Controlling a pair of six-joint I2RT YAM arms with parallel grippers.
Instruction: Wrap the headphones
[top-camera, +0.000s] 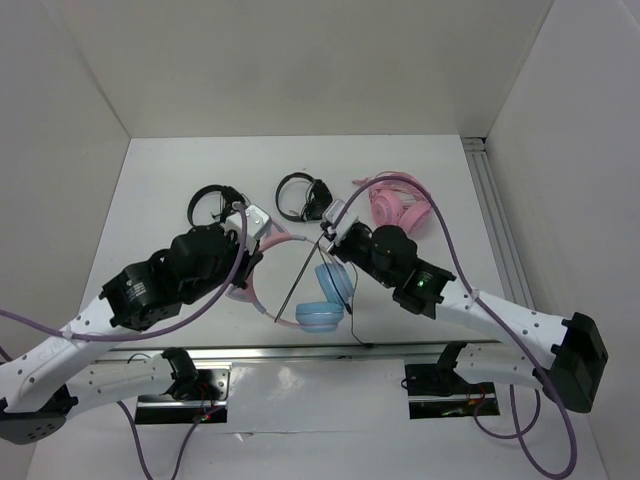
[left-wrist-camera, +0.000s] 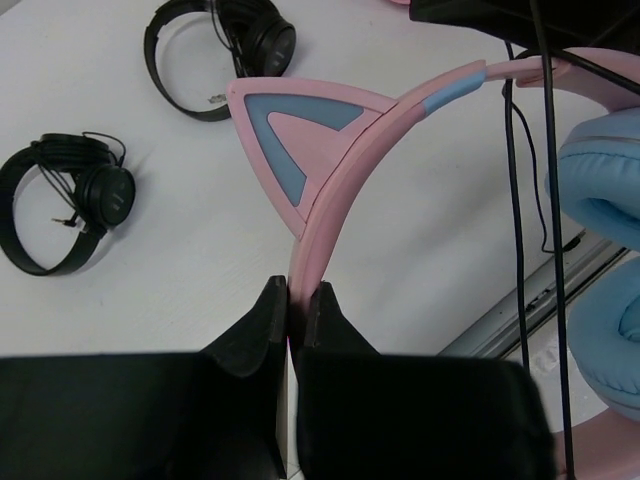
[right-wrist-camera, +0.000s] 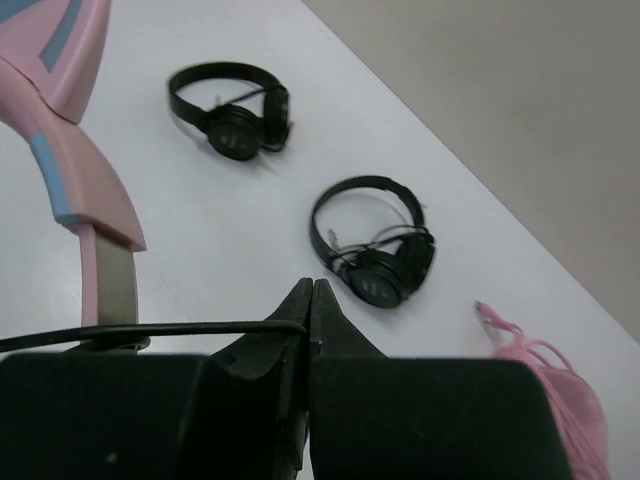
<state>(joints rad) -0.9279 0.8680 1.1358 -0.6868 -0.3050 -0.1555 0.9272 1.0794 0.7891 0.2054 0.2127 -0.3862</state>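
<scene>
The headphones have light blue ear cups (top-camera: 335, 281) and a thin pink headband (top-camera: 288, 240) with cat ears, near the table's front middle. My left gripper (top-camera: 258, 250) is shut on the headband; in the left wrist view the fingertips (left-wrist-camera: 297, 290) pinch the pink band (left-wrist-camera: 330, 190) just below a cat ear (left-wrist-camera: 290, 130), with an ear cup (left-wrist-camera: 605, 190) at right. My right gripper (top-camera: 328, 238) is shut on the thin black cable (top-camera: 300, 280), which runs taut toward the front. In the right wrist view the cable (right-wrist-camera: 150, 330) enters the closed gripper (right-wrist-camera: 311, 287) from the left.
Two black headphones (top-camera: 212, 205) (top-camera: 303, 196) lie behind the grippers, and all-pink headphones (top-camera: 400, 205) at the back right. They also show in the right wrist view (right-wrist-camera: 235, 120) (right-wrist-camera: 375, 245) (right-wrist-camera: 560, 400). A metal rail (top-camera: 300, 350) edges the table's front. White walls enclose the table.
</scene>
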